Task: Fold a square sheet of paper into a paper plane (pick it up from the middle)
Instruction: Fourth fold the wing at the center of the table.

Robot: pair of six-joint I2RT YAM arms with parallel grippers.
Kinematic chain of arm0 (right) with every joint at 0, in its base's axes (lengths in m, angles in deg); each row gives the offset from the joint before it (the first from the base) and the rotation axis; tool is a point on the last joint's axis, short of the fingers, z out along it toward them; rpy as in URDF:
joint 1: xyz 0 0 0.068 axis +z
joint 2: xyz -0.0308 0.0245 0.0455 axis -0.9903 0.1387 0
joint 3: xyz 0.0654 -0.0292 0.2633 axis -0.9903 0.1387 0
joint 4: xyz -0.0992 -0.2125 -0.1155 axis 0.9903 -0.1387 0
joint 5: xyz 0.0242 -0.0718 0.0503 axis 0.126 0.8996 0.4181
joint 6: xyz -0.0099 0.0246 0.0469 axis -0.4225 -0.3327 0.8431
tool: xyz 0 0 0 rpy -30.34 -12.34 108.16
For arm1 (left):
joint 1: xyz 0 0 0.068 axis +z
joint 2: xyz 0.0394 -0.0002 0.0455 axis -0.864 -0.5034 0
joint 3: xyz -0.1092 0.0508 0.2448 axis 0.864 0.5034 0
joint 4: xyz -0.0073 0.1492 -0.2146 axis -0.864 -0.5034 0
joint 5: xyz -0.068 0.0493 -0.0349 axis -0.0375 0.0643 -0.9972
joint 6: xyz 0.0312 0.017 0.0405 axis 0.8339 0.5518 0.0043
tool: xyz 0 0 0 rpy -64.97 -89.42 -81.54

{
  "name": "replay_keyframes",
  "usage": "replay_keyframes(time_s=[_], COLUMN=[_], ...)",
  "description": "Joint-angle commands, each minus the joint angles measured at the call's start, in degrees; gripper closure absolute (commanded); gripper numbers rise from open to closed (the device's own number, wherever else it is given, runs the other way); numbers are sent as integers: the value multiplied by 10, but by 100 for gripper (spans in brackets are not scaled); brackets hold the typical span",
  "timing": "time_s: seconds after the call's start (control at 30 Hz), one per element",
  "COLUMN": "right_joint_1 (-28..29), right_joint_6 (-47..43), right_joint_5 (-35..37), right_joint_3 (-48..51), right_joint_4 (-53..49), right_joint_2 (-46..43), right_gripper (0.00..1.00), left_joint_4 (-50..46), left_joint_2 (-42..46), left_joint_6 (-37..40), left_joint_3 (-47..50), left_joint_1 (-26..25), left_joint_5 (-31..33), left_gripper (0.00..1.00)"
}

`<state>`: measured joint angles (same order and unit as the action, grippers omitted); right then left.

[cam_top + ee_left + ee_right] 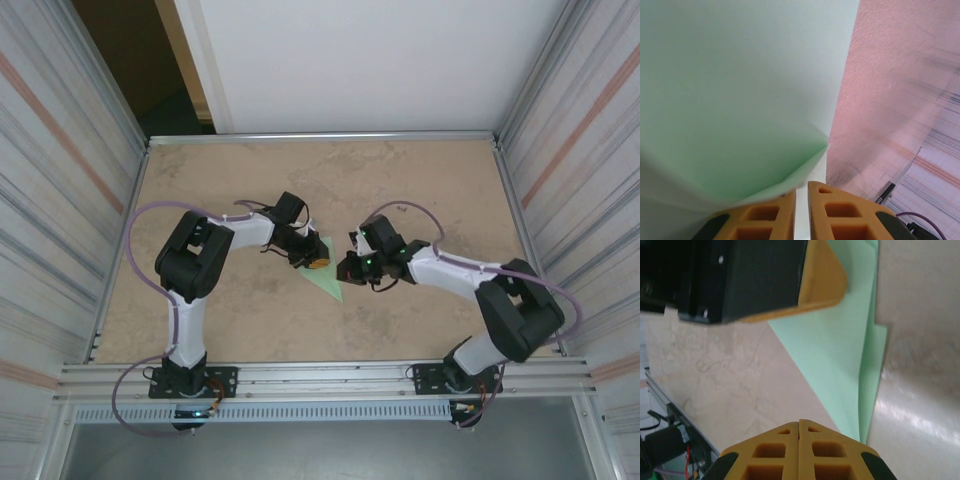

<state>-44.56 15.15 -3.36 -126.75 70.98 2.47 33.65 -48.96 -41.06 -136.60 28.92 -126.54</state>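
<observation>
On the tan table [420, 180], the folded green paper [329, 282] sits mid-table with its pointed tip toward the near side, the left gripper [801, 187] pinching its far part, the right gripper [799, 423] just right of it, closed and empty.

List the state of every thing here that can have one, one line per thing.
green paper sheet: folded into a pointed, layered shape, its tip flat on the table.
left gripper: closed to a narrow gap, apparently pinching the sheet's edge.
right gripper: shut, holding nothing, fingertips beside the sheet's pointed tip.
</observation>
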Motion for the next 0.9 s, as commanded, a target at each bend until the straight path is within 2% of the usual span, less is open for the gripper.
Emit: replay_keyframes(time_s=[0.0, 0.27, 0.53, 0.7, 0.87], right_joint_1=[12, 8, 6, -2, -6], right_joint_6=[-11, -8, -16, -32, -50], right_joint_5=[11, 8, 23, 26, 18], right_joint_3=[-35, -44, -26, -8, 2], right_joint_4=[7, 31, 5, -19, -39], right_joint_2=[53, 121, 137, 137, 128], right_gripper=[96, 97, 98, 98, 98], left_joint_4=[-72, -71, -56, 34, 110], left_joint_2=[-65, -58, -40, 21, 92], left_joint_6=[7, 6, 7, 18, 47], left_joint_3=[34, 34, 22, 16, 51], left_joint_1=[-6, -6, -4, 7, 4], left_joint_5=[101, 94, 73, 18, 7], left_gripper=[85, 85, 85, 83, 86])
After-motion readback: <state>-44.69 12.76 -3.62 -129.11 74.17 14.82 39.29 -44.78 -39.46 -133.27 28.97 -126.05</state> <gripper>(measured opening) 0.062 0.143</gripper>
